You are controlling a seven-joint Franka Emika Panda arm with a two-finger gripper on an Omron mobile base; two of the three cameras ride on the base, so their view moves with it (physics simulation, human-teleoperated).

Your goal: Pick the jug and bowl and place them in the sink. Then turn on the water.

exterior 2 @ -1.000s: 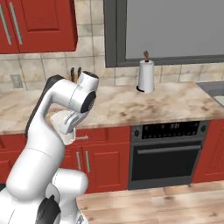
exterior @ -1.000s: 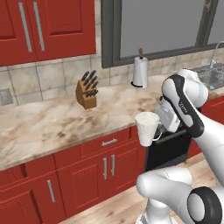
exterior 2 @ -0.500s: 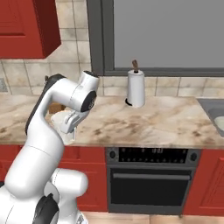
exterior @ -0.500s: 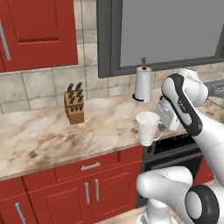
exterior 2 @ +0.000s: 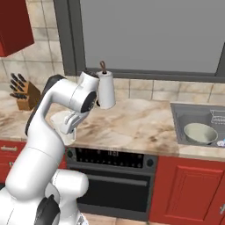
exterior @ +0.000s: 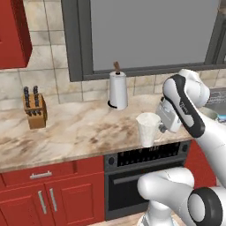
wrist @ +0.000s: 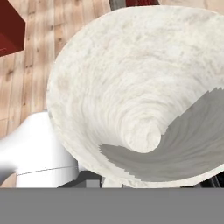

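In the left base view the arm is bending sharply at the elbow, its hand turned toward the white jug (exterior: 148, 128), which is hanging upright at the gripper (exterior: 161, 126) over the front edge of the marble counter (exterior: 75, 132), above the oven (exterior: 145, 176). In the right base view the forearm is angling down to the jug (exterior 2: 60, 122), while the bowl (exterior 2: 200, 133) is sitting inside the sink (exterior 2: 181, 127). In the hand view the jug's (wrist: 144, 92) open mouth is gaping just under the camera, the gripper clasping it.

White jug (exterior: 148, 128) upright, held off counter; bowl (exterior 2: 199, 133) in sink (exterior 2: 180, 123)
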